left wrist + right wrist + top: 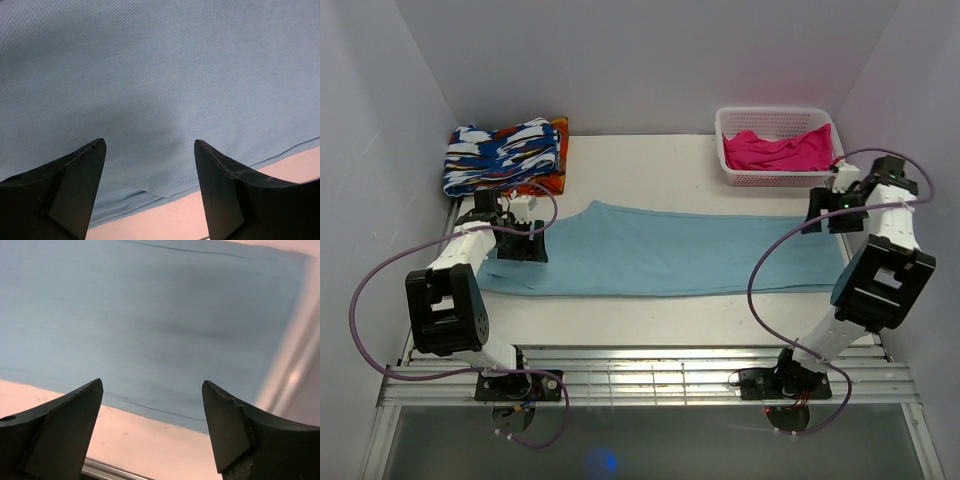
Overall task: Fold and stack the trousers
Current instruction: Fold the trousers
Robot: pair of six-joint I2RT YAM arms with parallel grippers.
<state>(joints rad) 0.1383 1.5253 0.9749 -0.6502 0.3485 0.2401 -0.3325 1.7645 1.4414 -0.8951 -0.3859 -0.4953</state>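
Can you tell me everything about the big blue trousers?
The trousers are plain light blue, soft cloth with a fine weave. They lie flat as one long strip across the white table. The open left gripper sits over their left end and the open right gripper over their right end; neither grips them.

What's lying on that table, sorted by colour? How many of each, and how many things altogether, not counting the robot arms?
Light-blue trousers: 1
Pink garment: 1
Blue-white patterned cloth: 1
Orange patterned cloth: 1
White basket: 1
Total: 5
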